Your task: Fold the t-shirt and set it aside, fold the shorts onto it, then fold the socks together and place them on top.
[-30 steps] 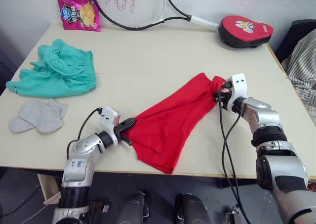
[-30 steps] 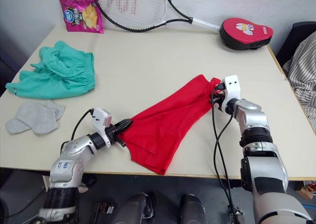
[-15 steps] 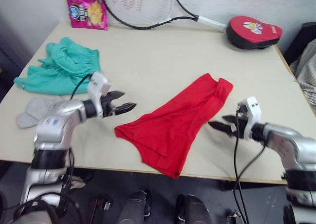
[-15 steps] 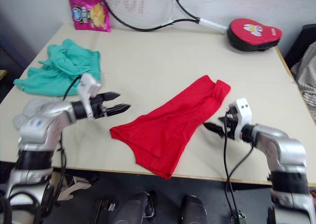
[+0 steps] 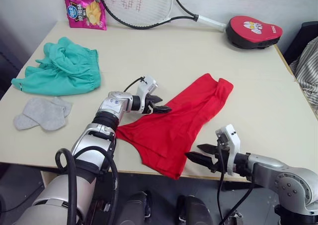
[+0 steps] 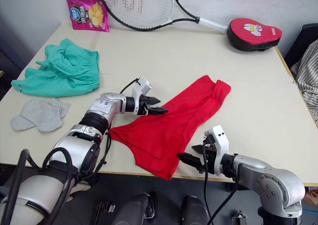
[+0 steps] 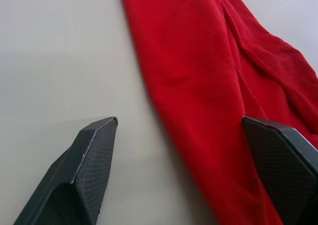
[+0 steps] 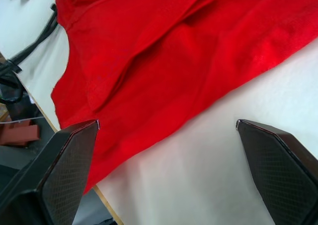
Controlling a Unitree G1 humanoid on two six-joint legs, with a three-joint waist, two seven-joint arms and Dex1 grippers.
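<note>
On the table, t-shirt released — both end effectors, left and right, now wide, at its edges.

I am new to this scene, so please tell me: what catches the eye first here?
The bright red t-shirt lies folded along the table's front middle, with both open grippers, left and right, at its edges. The teal shorts lie crumpled far left, the grey socks in front of them.

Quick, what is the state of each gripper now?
Left gripper: open, empty, at the plain bright red cotton t-shirt.
Right gripper: open, empty.
</note>
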